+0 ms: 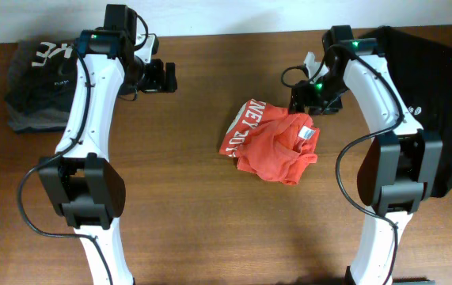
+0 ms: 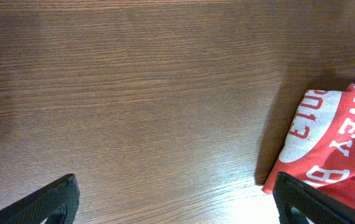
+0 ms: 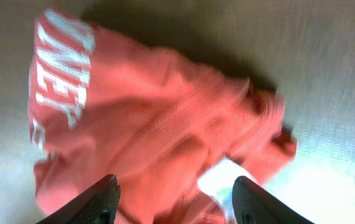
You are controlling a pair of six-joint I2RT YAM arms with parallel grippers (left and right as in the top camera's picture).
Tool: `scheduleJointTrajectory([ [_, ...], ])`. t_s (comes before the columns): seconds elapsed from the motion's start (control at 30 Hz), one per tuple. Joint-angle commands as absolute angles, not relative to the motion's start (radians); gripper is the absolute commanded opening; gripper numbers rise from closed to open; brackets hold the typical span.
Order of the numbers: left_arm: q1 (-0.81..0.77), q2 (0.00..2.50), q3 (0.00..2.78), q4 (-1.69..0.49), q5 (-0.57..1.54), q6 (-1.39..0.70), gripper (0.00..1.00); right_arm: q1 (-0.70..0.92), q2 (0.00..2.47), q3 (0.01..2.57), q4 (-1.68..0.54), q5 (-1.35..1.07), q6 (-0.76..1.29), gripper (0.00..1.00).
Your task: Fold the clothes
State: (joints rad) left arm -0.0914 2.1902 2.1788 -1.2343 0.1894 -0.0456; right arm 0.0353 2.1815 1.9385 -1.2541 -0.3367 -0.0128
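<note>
shirt: the red-orange t-shirt (image 1: 271, 144) lies crumpled in a loose heap on the wooden table (image 1: 194, 206), right of centre, between the two arms and nearer the right one.
lettering: white block letters face up on the heap's left edge, next to the bare wood.
tag: a small white neck tag (image 1: 307, 132) shows on the heap's upper right side.
left gripper: the left gripper (image 2: 180, 208) hangs over bare wood well left of the shirt, fingers spread wide with nothing between them.
right gripper: the right gripper (image 3: 174, 202) sits above the shirt's upper right edge, fingers apart; the wrist view is blurred, with the tag just inside one finger.
left pile: a dark grey garment (image 1: 36, 79) with white lettering lies at the far left.
right pile: a black garment (image 1: 435, 71) lies at the far right, partly under the right arm.
</note>
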Motion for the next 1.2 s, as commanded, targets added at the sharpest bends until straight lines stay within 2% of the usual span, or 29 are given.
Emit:
scheduleJointTrajectory([
  [0.0, -0.093, 2.196, 2.189, -1.235, 0.185, -0.029, 0.99, 0.019, 2.125, 1.976, -1.316, -0.373, -0.030, 0.63],
  [0.1, -0.094, 2.196, 2.189, -1.235, 0.185, -0.029, 0.99, 0.031, 2.114, 1.976, -1.394, -0.454, -0.043, 0.61],
  [0.27, -0.093, 2.196, 2.189, -1.235, 0.185, -0.029, 0.99, 0.086, 2.114, 1.938, -1.462, -0.468, -0.139, 0.49],
  [0.33, -0.093, 2.196, 2.189, -1.235, 0.185, -0.029, 0.99, 0.113, 2.114, 1.915, -1.467, -0.467, -0.208, 0.47],
  [0.53, -0.093, 2.196, 2.189, -1.235, 0.184, -0.029, 0.99, 0.160, 2.115, 1.789, -1.372, -0.425, -0.280, 0.47],
  [0.8, -0.093, 2.196, 2.189, -1.236, 0.185, -0.029, 0.99, 0.150, 2.116, 1.682, -1.259, -0.404, -0.318, 0.37],
  [0.83, -0.093, 2.196, 2.189, -1.236, 0.185, -0.029, 0.99, 0.150, 2.116, 1.682, -1.256, -0.403, -0.318, 0.32],
  [0.9, -0.093, 2.196, 2.189, -1.236, 0.185, -0.029, 0.99, 0.150, 2.115, 1.683, -1.252, -0.403, -0.318, 0.04],
  [1.17, -0.093, 2.196, 2.189, -1.238, 0.185, -0.029, 0.99, 0.092, 2.077, 1.699, -1.340, -0.420, -0.253, 0.04],
])
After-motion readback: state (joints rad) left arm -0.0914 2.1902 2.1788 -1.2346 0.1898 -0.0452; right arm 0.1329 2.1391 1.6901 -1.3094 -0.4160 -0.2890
